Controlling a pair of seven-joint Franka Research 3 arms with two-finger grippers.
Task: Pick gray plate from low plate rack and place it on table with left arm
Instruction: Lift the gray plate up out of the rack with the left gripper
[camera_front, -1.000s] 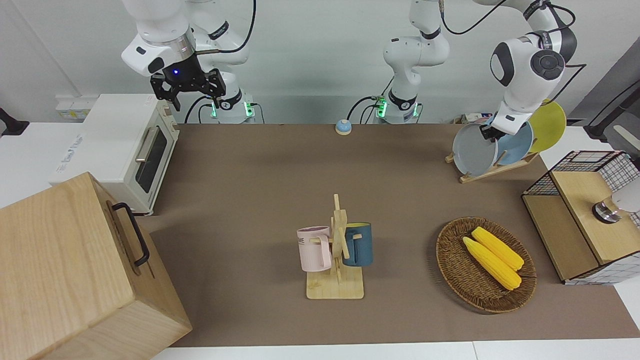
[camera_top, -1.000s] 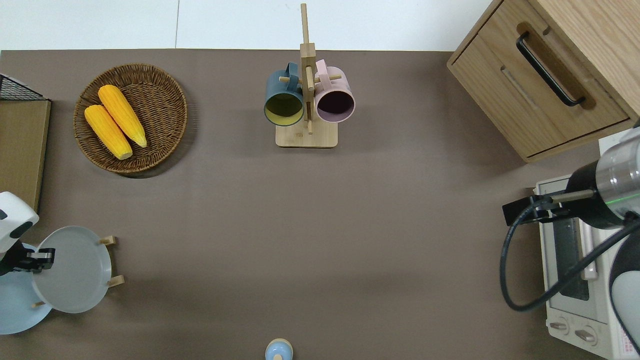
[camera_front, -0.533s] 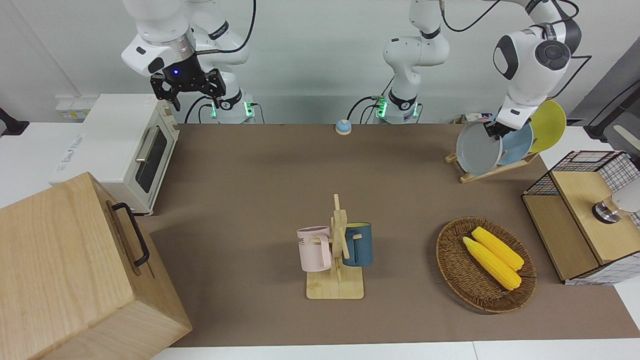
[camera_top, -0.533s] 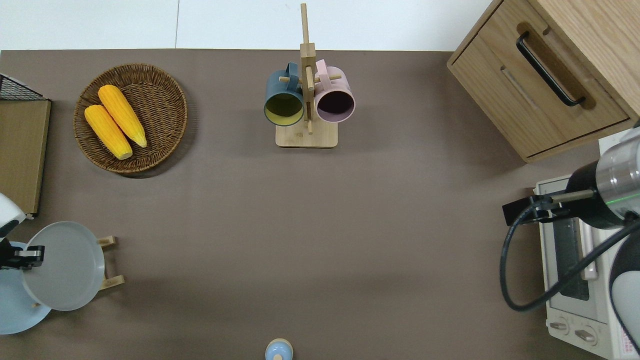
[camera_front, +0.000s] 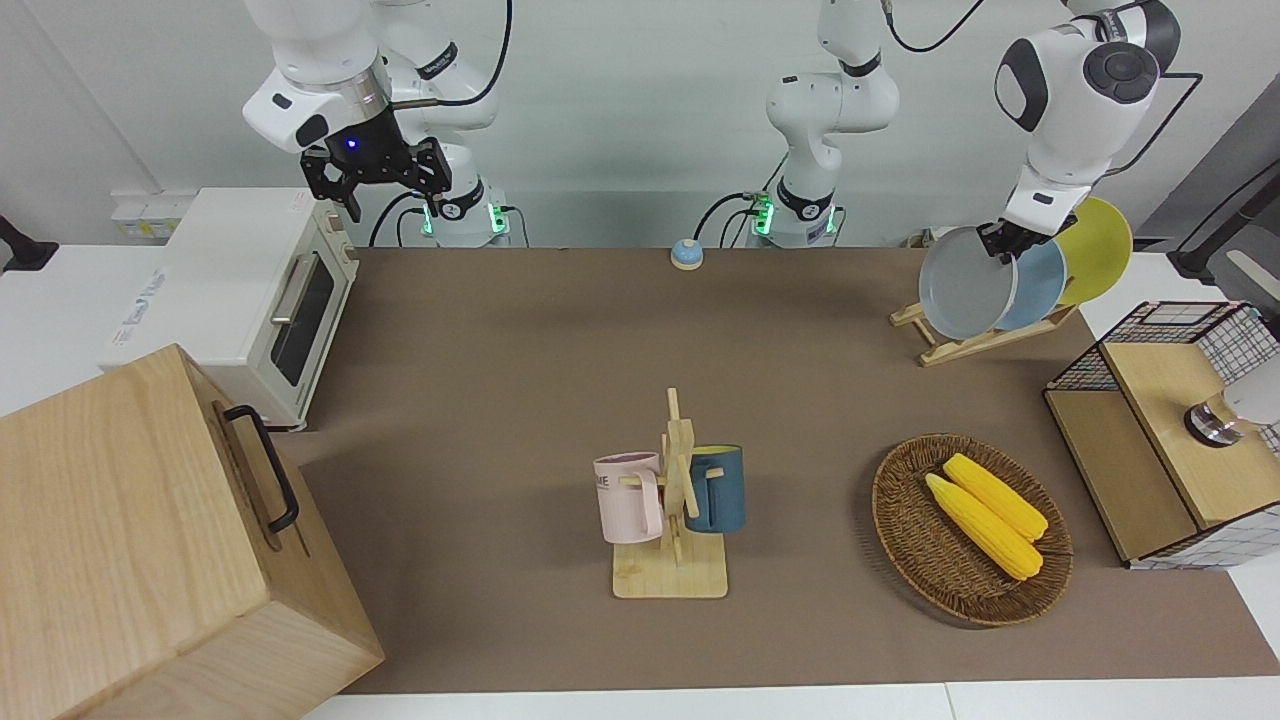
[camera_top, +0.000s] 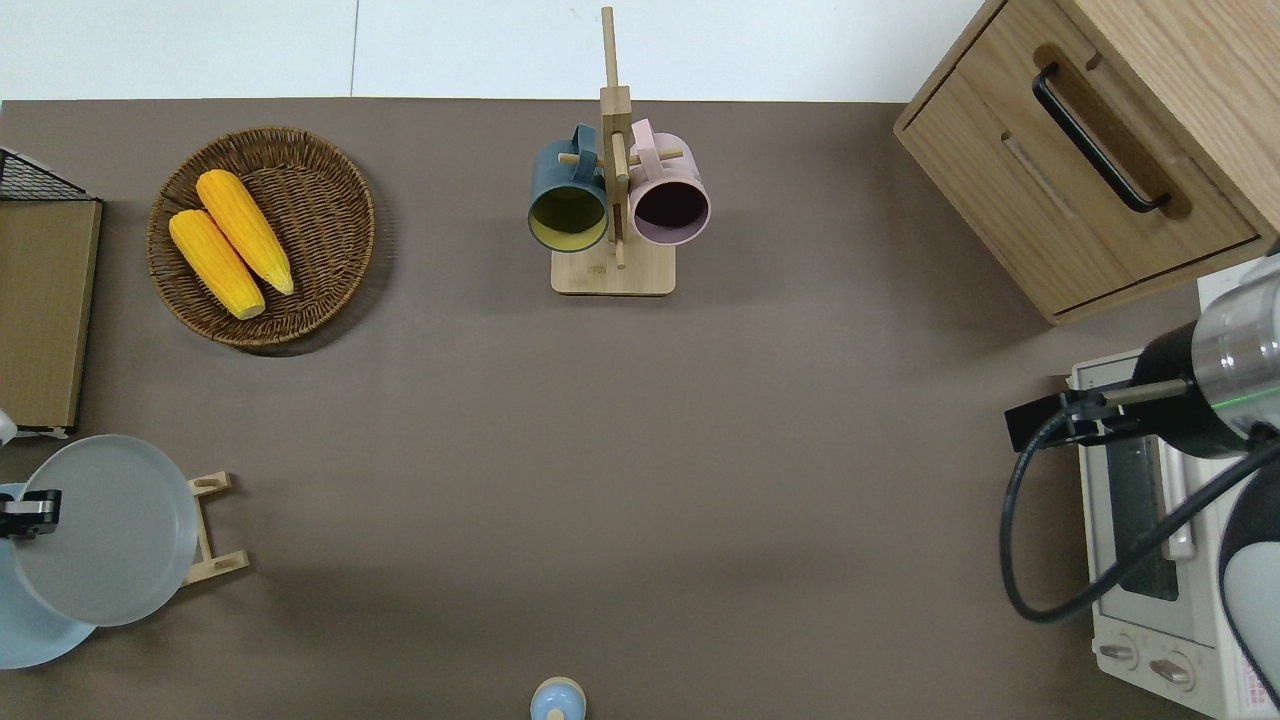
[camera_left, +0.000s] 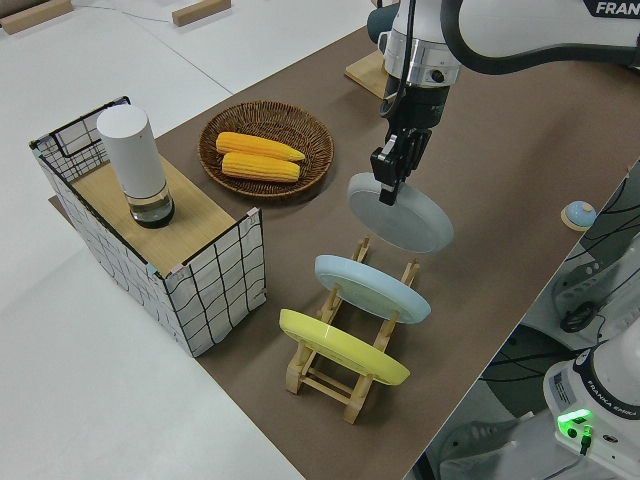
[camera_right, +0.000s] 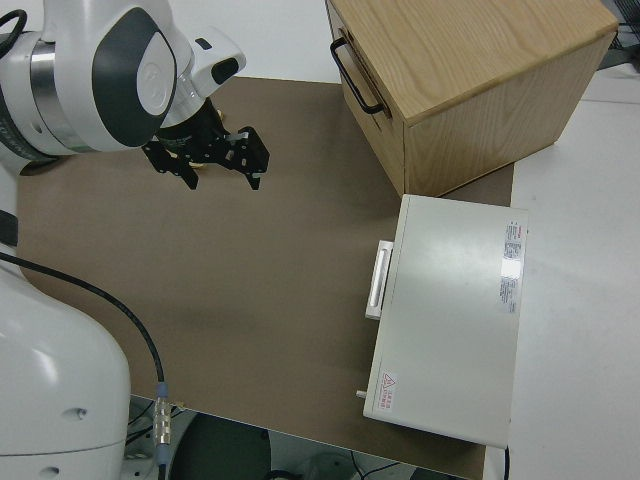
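Robotics laboratory arranged as a mock kitchen. Two white arms are mounted at one long edge of a table (brown matting, white edges). A toaster oven and wooden drawer cabinet occupy one end; a wire-sided shelf the opposite end. Walls are plain white.

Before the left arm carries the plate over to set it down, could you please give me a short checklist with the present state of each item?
1. Left gripper clamped on the rim of the gray plate: ok.
2. Gray plate lifted clear of the low plate rack: ok in the left side view.
3. Blue plate and yellow plate seated in the rack: ok.
4. Bare table open for the set-down: ok.
5. Right arm parked: ok.
6. Grip firm enough for travel: cannot tell.
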